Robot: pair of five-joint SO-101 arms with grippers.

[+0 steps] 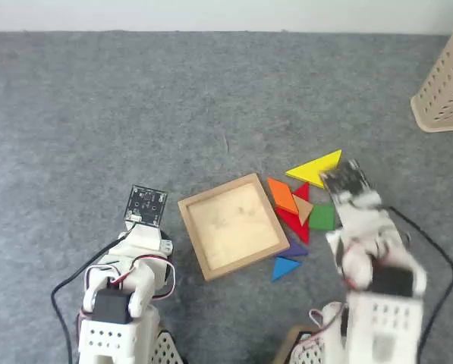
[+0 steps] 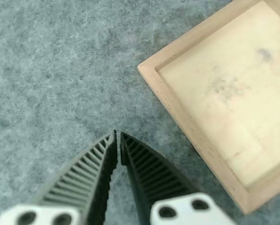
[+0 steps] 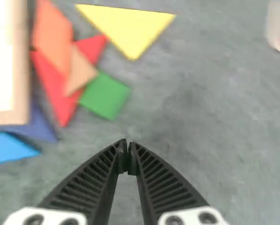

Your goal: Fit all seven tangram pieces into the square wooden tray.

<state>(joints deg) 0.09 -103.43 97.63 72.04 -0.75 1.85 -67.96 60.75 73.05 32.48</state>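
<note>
My left gripper [image 2: 117, 140] is closed tight with nothing between its fingers, over the grey mat [image 2: 46, 70] just off one corner of the square wooden tray [image 2: 177, 101]. My right gripper [image 3: 126, 150] is also closed and empty, on the tray's opposite side, out past the pieces. The tray's floor is bare wood. All seven pieces lie outside it, along the side nearest my right arm. The orange parallelogram [image 1: 282, 194] sits just beside the rim. The red triangle [image 1: 293, 220] lies partly under it and under the tan triangle [image 1: 303, 208]. The green square [image 1: 322, 217] is farther from the tray, and the yellow triangle [image 1: 316, 167] lies apart from the heap. The purple triangle [image 1: 294, 249] touches the tray's corner, with the blue triangle [image 1: 284, 266] just beyond it
</note>
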